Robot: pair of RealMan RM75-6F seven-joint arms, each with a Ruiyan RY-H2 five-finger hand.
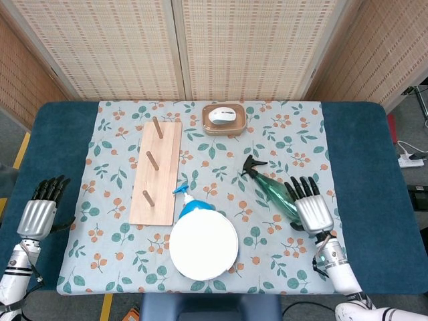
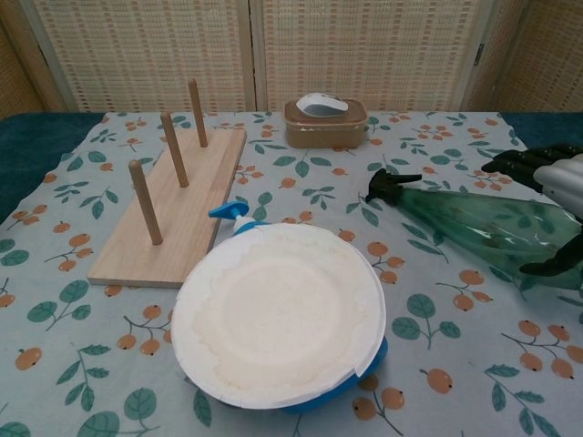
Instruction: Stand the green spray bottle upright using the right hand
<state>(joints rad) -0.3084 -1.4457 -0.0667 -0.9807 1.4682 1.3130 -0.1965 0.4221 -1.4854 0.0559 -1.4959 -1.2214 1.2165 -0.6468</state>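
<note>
Green spray bottle (image 1: 272, 188), translucent with a black trigger head, lies on its side on the floral cloth (image 1: 107, 174) at the right of the tabletop (image 1: 361, 167), its nozzle end pointing far-left and its base toward the near right. Right hand (image 1: 313, 208) covers the base end of the bottle, fingers extended along the body and the thumb curled beneath it, as the chest view shows at its right edge (image 2: 556, 214); the hand holds the bottle, which is not upright. Left hand (image 1: 40, 210) rests at the near-left edge over the blue tabletop, off the cloth, fingers slightly apart and holding nothing.

White paper plate (image 1: 203, 246) sits near the front centre, resting on a blue spray bottle (image 1: 190, 202) whose nozzle protrudes at its far-left side. Wooden board (image 1: 156, 172) with three upright pegs lies left of centre, running near to far. Brown rectangular container (image 1: 223, 120) stands at the far centre, carrying a white computer mouse (image 1: 223, 115) on top. Woven screens (image 1: 241, 47) close the far side.
</note>
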